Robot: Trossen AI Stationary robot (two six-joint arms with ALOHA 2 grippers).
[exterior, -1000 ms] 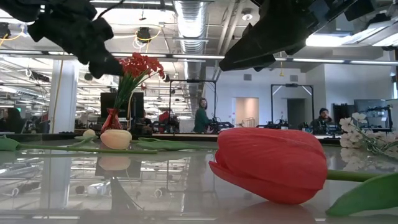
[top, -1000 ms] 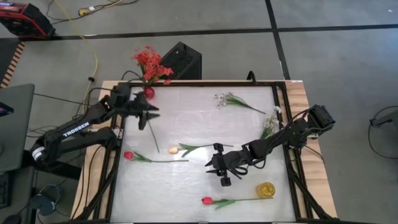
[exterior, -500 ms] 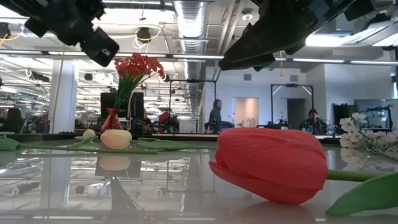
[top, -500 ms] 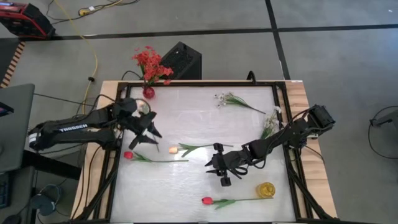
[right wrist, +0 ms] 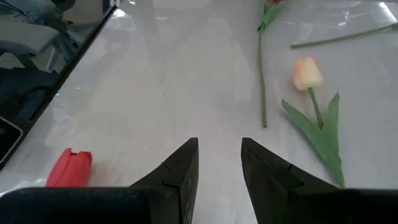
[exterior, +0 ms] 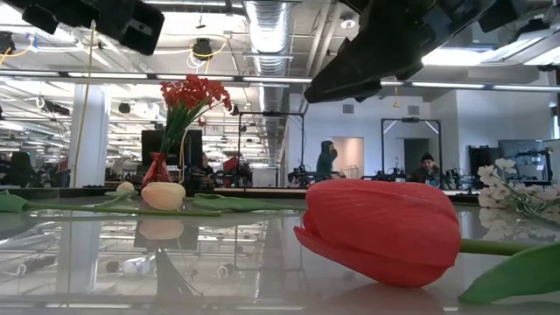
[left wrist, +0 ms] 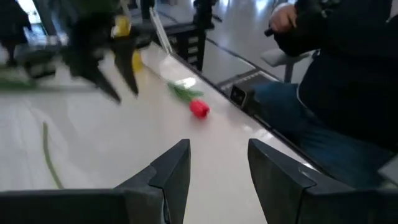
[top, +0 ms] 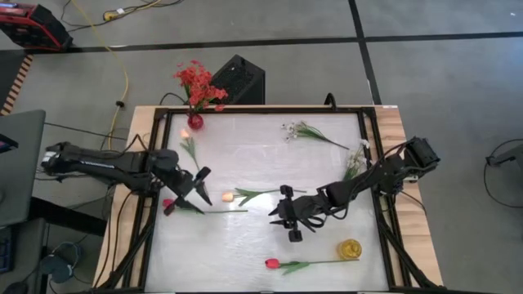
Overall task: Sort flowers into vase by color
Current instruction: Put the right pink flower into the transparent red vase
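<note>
My left gripper (top: 198, 185) (left wrist: 217, 146) hovers open and empty over the table's left side, above a red tulip (top: 168, 205). My right gripper (top: 291, 226) (right wrist: 219, 144) hangs open and empty over the table's middle. A pale orange tulip (top: 227, 197) (right wrist: 308, 73) lies between them. A second red tulip (top: 272, 263) (exterior: 385, 229) lies near the front edge. Another pale bud (top: 185, 134) lies on its stem near the red vase (top: 194, 121), which holds red blooms (top: 196, 82). Two white sprigs (top: 292, 128) (top: 357, 159) lie far right. A yellow vase (top: 350, 248) stands near right.
The dark frame (top: 152, 196) rims the white table. A black box (top: 237, 77) stands on the floor beyond the far edge. A seated person (left wrist: 348, 93) shows in the left wrist view, past the table's edge. Bare table surface lies at the near left (top: 204, 253).
My left gripper has swung from beside the red vase toward the table's near edge, turning as it went, and now stands over the left red tulip. The pale bud near the vase has come into view from under it. No flower has moved.
</note>
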